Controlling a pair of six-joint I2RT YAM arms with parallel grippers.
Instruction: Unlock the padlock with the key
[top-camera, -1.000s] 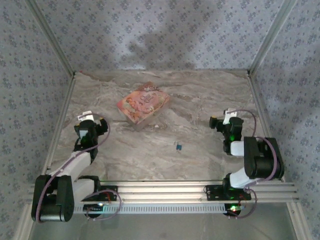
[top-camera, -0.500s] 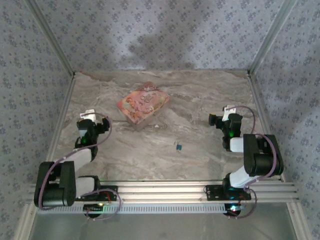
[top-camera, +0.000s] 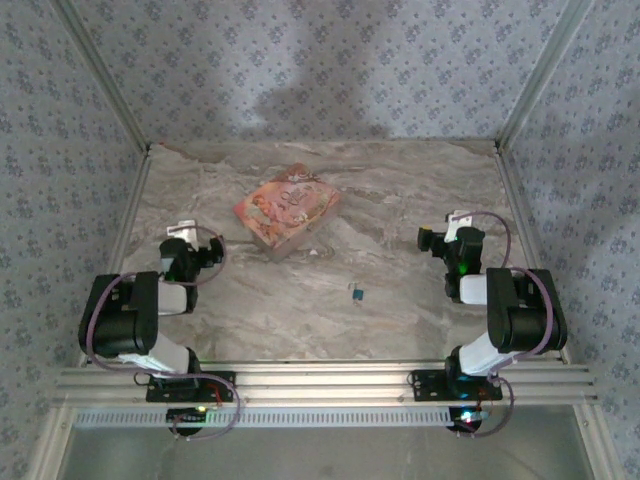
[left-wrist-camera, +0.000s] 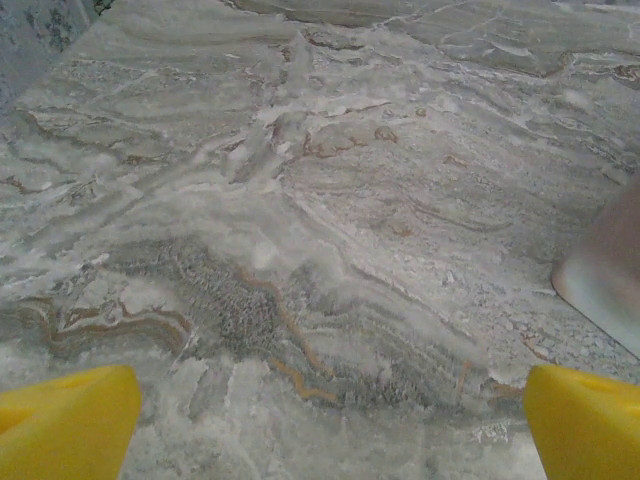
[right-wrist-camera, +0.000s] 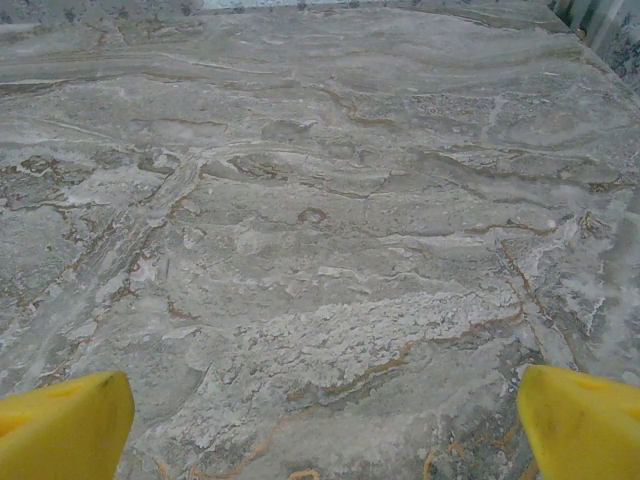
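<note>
**A:** Where is the padlock?

**B:** The tiny dark padlock (top-camera: 356, 292) lies on the marble table (top-camera: 420, 190). It is between the two claws, a little nearer the arm bases than either, and touches neither.

**A:** And the claws?

**B:** The left claw (top-camera: 210, 250) and the right claw (top-camera: 428, 240) are both spread wide, with nothing between their yellow fingertips (left-wrist-camera: 65, 420). A pink box (top-camera: 285, 208) sits beyond the left claw, to its right.

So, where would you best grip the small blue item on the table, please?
Probably from straight above with the nearer right claw, closing across its narrow width: the small blue item lies flat on the table, its finer shape unclear.
</note>
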